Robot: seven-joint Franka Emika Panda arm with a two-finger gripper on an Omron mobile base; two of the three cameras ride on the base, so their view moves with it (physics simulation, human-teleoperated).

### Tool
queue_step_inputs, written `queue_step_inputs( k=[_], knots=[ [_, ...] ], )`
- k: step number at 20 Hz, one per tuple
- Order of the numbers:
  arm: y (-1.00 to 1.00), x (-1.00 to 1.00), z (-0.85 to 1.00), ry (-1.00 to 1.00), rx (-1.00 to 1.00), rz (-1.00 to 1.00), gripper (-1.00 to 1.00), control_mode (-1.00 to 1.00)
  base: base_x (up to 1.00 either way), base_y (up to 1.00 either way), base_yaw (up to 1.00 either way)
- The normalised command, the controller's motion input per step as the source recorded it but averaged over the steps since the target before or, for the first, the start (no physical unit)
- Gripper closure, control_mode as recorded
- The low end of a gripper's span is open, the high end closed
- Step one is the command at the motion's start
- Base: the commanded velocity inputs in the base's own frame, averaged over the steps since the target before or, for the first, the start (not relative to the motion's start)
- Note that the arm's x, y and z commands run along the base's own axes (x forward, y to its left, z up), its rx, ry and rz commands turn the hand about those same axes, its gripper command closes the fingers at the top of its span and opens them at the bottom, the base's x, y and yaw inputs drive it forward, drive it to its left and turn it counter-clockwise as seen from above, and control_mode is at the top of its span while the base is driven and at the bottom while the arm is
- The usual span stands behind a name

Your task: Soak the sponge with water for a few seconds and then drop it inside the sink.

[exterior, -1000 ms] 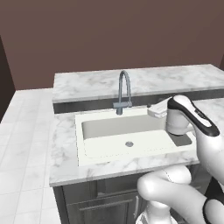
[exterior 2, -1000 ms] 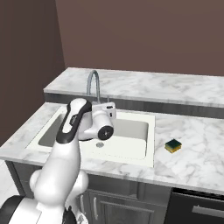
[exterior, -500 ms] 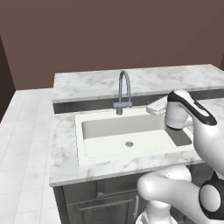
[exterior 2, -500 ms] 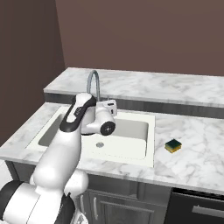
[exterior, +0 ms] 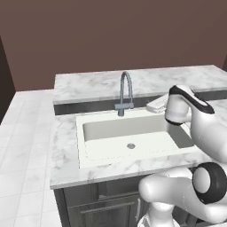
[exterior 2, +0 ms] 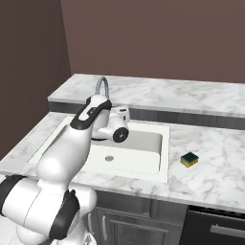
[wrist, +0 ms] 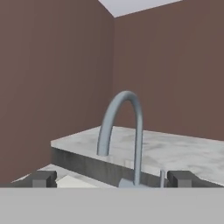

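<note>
Gripper (wrist: 112, 178) aimed level at the gooseneck faucet (wrist: 124, 135), fingers (wrist: 40, 178) spread wide with nothing between them, one tip at each side of the faucet's base and its small lever (wrist: 162, 177). No stream at the spout, so tap judged not yet on. Sponge (exterior 2: 189, 159) untouched on the marble counter (exterior 2: 215, 162), to the right of the sink (exterior 2: 143, 160), about midway between the counter's front and back edges and well apart from the hand. Main risk: missing the thin lever, since the tips stand far apart and could pass either side of it without catching. Second risk: striking the spout's curve or the raised ledge (exterior: 88, 86) behind the sink with the wrist, given how close the hand sits over the back rim in both base views. Later risk: nudging the small sponge out of place on a careless approach, or a shallow pinch letting it slip before reaching the spout. Also possible: a wet sponge dropped on the rim instead of inside the basin.
</note>
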Motion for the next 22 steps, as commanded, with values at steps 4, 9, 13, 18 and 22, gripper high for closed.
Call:
queue_step_inputs(
  k=[4, 9, 13, 18, 22],
  knots=[
    [0.00, 0.23, -0.11, 0.00, 0.00, 0.02, -1.00, -1.00, 0.00, 0.00, 0.00],
    [0.00, 0.15, -0.12, 0.00, 0.00, 0.03, -1.00, -1.00, 0.00, 0.00, 0.00],
    [0.00, 0.06, -0.06, 0.00, 0.00, 0.03, -1.00, -1.00, 0.00, 0.00, 0.00],
    [0.00, 0.03, 0.00, 0.00, 0.00, 0.03, -1.00, -1.00, 0.00, 0.00, 0.00],
    [0.00, 0.09, 0.00, 0.03, 0.00, 0.02, -1.00, -1.00, 0.00, 0.00, 0.00]
  ],
)
